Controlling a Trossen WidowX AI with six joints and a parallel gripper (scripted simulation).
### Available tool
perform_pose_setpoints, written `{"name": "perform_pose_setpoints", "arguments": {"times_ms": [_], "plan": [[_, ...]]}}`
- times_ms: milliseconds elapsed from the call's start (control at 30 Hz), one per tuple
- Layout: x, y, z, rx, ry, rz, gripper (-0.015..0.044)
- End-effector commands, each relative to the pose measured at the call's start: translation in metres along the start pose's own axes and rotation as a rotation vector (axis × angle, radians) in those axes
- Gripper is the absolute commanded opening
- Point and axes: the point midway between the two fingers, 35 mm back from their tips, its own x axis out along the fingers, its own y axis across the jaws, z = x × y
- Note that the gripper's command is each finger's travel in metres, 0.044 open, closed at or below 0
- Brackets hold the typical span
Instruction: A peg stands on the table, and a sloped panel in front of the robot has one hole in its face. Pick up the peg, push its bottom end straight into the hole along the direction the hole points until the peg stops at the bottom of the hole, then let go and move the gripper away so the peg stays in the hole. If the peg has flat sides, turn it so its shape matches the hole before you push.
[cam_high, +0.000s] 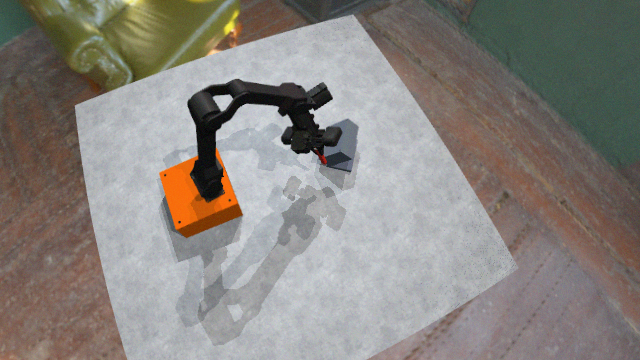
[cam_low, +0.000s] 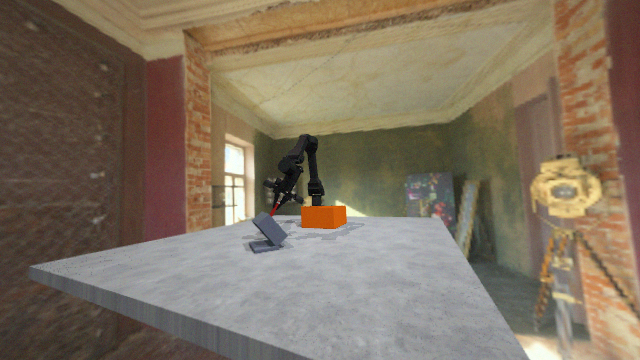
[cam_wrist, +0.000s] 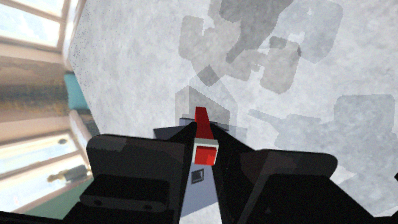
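Pale grey mottled table (cam_high: 400, 240) (cam_low: 350, 280) (cam_wrist: 135, 65) beneath orange base block (cam_high: 175, 200) (cam_low: 324, 218) and sloped panel (cam_high: 344, 140) (cam_low: 270, 230) (cam_wrist: 199, 200).

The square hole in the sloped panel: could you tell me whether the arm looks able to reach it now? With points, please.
Probably yes: the hand (cam_high: 320, 150) (cam_low: 276, 202) (cam_wrist: 201, 127) is beside the panel (cam_high: 342, 142) (cam_low: 270, 230) (cam_wrist: 196, 200), with nothing visible between.

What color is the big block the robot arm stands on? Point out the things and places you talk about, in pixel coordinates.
The block (cam_high: 175, 200) (cam_low: 320, 218) is bright orange; it shows best in the top view.

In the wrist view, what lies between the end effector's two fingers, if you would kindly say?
The red peg, its square end in a pale collar.
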Motion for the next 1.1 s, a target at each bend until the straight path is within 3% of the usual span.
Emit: {"name": "perform_pose_setpoints", "arguments": {"times_ms": [0,1067], "plan": [[-0.003,-0.003,-0.003,-0.003,0.002,0.022,0.0000],[-0.027,-0.025,-0.030,-0.034,0.057,0.160,0.0000]]}}
